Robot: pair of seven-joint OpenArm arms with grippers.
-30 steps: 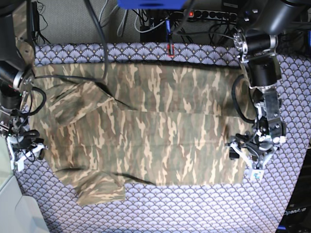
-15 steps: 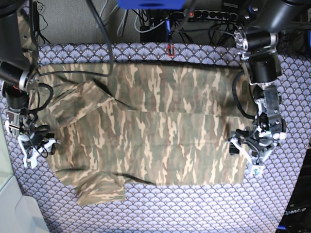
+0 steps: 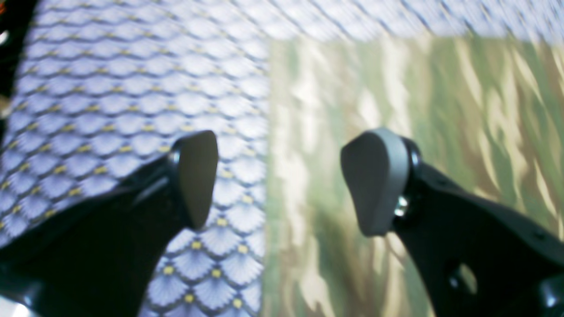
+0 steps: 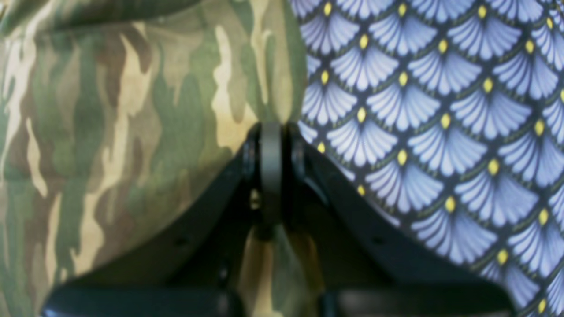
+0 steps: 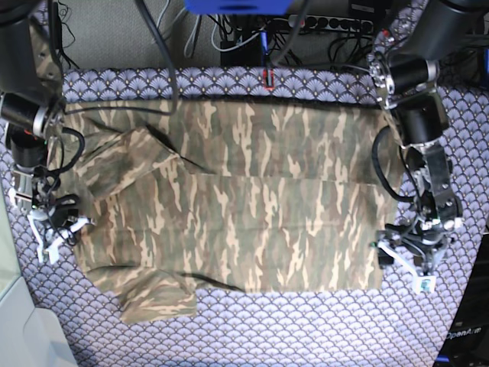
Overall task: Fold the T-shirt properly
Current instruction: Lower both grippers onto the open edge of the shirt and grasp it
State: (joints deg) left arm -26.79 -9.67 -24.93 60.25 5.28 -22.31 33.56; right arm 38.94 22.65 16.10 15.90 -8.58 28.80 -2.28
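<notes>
Here the T-shirt (image 5: 237, 206) lies flat on the purple scallop-patterned cloth (image 5: 306, 329) that covers the worktop, its long axis running side to side across the base view. The sleeves sit at that view's left end, one folded sleeve (image 5: 126, 157) angled over the upper left of the body and another sleeve (image 5: 157, 298) sticking out at the lower left. The straight hem (image 5: 382, 229) is at the right end, so the garment points collar-left, hem-right.

At the left edge of the base view the right hand (image 5: 55, 229) sits low at the shirt's left border. Its wrist view shows the two fingers (image 4: 271, 167) pressed together, pinching the edge of the camouflage fabric (image 4: 132, 132) just where it meets the patterned cloth (image 4: 440, 132).

At the right, the left hand (image 5: 409, 264) hovers by the lower right corner of the hem. Its wrist view, somewhat blurred, shows the fingers (image 3: 374, 180) standing wide apart with nothing between them, one over the patterned cloth (image 3: 110, 88) and the other over the camouflage fabric (image 3: 462, 110), the hem edge running between them.
</notes>
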